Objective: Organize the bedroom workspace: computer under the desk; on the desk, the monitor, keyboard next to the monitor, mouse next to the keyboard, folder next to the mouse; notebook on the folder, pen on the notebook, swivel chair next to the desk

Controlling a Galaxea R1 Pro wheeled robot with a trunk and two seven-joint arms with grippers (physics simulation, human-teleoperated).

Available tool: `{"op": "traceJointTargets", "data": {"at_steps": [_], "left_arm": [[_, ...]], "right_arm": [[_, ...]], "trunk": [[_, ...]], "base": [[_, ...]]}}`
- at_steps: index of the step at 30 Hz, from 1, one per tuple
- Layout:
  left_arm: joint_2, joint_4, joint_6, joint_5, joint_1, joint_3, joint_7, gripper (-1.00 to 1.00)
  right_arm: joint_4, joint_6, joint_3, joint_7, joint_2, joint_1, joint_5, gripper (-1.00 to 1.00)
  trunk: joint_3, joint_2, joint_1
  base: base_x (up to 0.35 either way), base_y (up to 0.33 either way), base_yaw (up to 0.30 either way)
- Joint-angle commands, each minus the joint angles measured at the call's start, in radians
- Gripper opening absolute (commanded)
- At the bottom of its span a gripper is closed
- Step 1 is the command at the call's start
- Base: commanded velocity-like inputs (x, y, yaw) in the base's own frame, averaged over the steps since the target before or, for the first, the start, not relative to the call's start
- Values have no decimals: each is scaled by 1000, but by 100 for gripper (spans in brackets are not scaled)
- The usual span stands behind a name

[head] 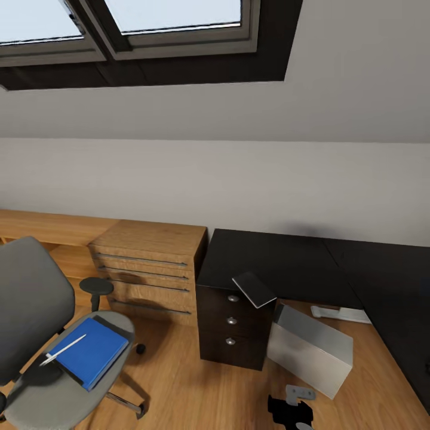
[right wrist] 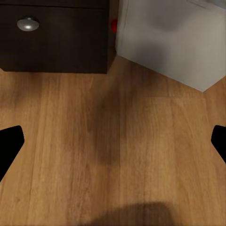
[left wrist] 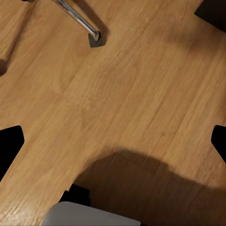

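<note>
Both grippers stand apart and unloaded over bare floor, evidently because nothing is yet collected: folder with pen lies on the swivel chair lower left, computer beside the desk drawers.

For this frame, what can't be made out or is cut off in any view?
- Head view: the desk runs off the right edge, so its far end is unseen.
- Head view: the swivel chair base is cut by the bottom edge.
- Head view: the notebook overhangs the desk edge; its cover detail is too small.
- Right wrist view: the computer is cropped at the top.
</note>
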Motion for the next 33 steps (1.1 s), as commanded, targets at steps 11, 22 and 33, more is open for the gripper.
{"op": "traceJointTargets", "data": {"at_steps": [11, 22, 33], "left_arm": [[5, 13, -3, 0, -1, 7, -2, 100], [19, 14, -3, 0, -1, 8, -2, 100], [21, 14, -3, 0, -1, 8, -2, 100]], "right_arm": [[2, -49, 8, -3, 1, 5, -5, 100], [2, -62, 10, -3, 5, 14, 89, 100], [3, -70, 10, -3, 7, 20, 122, 100]], "trunk": [[-1, -1, 0], [-2, -1, 0], [-7, -1, 0]], "base": [[0, 0, 187], [0, 0, 275], [0, 0, 276]]}}
